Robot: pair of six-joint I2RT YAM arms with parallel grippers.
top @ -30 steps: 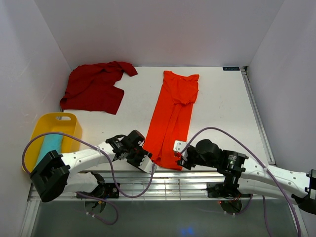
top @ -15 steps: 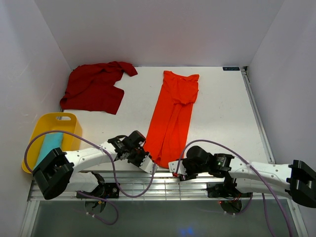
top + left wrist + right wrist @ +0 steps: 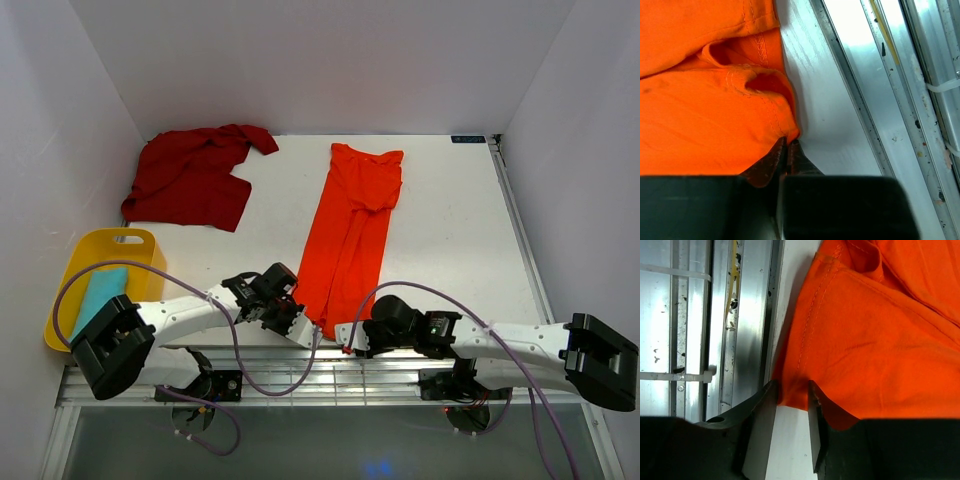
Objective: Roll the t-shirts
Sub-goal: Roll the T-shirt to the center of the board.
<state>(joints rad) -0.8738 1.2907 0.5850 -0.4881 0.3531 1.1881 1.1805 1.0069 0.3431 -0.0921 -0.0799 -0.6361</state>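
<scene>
Right arm swung inward to near hem of orange t-shirt point(image 3: 350, 230); my right pincer point(image 3: 791, 386) straddles it, jaws apart. My left pincer point(image 3: 787, 144) now nipped shut on hem corner. Roll nearly ready.

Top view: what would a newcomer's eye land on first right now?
The orange-red t-shirt, folded into a long narrow strip down the middle of the table, catches the eye first. At its near hem the left claw pinches one corner, while the right claw straddles the other with its jaws apart. A dark crimson t-shirt lies crumpled at the far left, with a yellow tub nearer along the left edge.
</scene>
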